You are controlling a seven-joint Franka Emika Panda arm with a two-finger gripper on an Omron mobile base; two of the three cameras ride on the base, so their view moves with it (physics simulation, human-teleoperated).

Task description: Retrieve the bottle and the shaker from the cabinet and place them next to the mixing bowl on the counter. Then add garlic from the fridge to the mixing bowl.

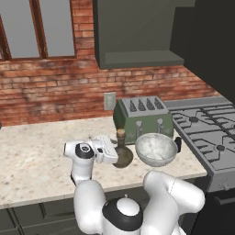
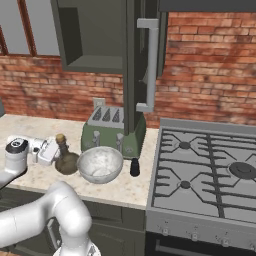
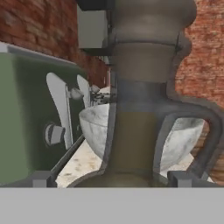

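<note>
Two jars down on the beige surface (image 1: 36, 156) already — olive-brown bottle (image 1: 122, 153) upright, just left of the pale mixing bowl (image 1: 156, 148); small black shaker (image 2: 134, 167) just right of that bowl. Green toaster (image 1: 142, 118) right behind all three. White hand (image 1: 111, 150) level with the bottle, on its left side, fingers spread wide, one on each side of the neck — not squeezing. Grey-green cabinet (image 1: 137, 32) up on the brick wall, door swung open. Grey hob (image 2: 210, 170) off to the right.
</note>
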